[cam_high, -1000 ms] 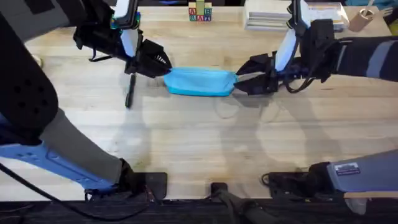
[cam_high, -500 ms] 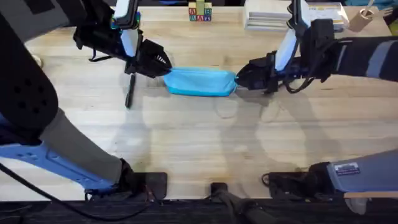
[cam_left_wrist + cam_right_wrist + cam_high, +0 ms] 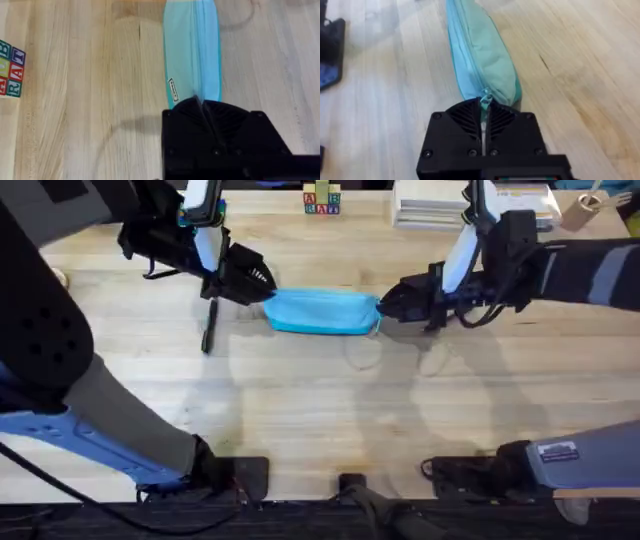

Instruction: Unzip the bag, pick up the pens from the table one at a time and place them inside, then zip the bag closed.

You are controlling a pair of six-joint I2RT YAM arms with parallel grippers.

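The table [image 3: 330, 410], a light plank top, carries the bag [image 3: 322, 311], which lies lengthwise between the two grippers, each meeting one end of it. The left gripper [image 3: 262, 286] is pressed together on the bag's near end; its wrist view shows the fingers meeting over the fabric at the zipper line, an anchoring hold that probably keeps the pouch from sliding when the other end is pulled. The right gripper [image 3: 384, 308] is closed at the opposite end, and its wrist view shows the zipper pull [image 3: 485, 101] entering the seam between the fingers — most likely the grip from which the slider would be drawn along the bag towards the left gripper. The zipper [image 3: 465, 55] appears to run closed along the whole visible length, so the bag reads as either not yet opened or already shut; which one cannot be told. A black pen [image 3: 209, 326] lies on the table just beside the left gripper, on the side away from the bag, which suggests filling is not finished. Lettered blocks [image 3: 321, 201] stand well beyond both grippers. Hidden — the slider body itself and both bag tips, covered by the finger housings; whether other pens are inside the bag cannot be seen.
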